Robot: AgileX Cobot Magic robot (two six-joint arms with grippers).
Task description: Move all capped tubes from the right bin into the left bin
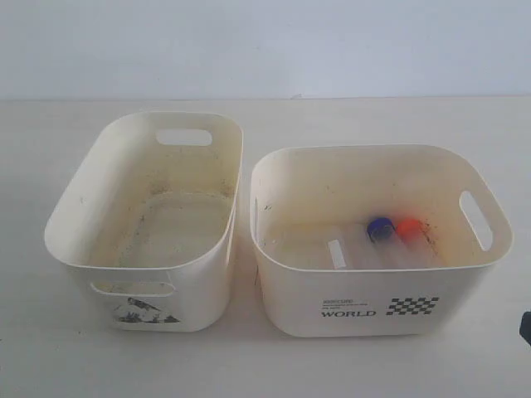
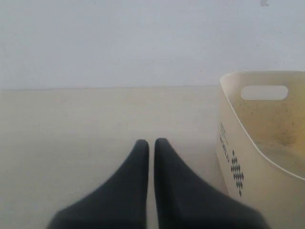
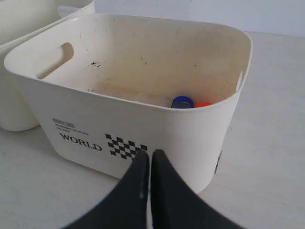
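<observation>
The right bin (image 1: pixel 290 274), cream with a "WORLD" checkered print, holds the capped tubes: a blue cap (image 1: pixel 380 228) and an orange-red cap (image 1: pixel 407 229) lie side by side near its right end. A clear tube body with a white label (image 1: pixel 336 253) lies to their left, its cap hidden. The left bin (image 1: pixel 75 207), grimy inside, holds no tubes. My right gripper (image 3: pixel 150 153) is shut and empty, just outside the right bin (image 3: pixel 190 138), in front of its "WORLD" wall. My left gripper (image 2: pixel 151 142) is shut and empty over bare table.
Both bins stand close together on a pale table (image 1: pixel 249 365) with a narrow gap between them. In the left wrist view a cream bin wall (image 2: pixel 248 157) with a small checkered print stands beside the gripper; which bin it is I cannot tell. A white wall (image 1: pixel 265 41) is behind.
</observation>
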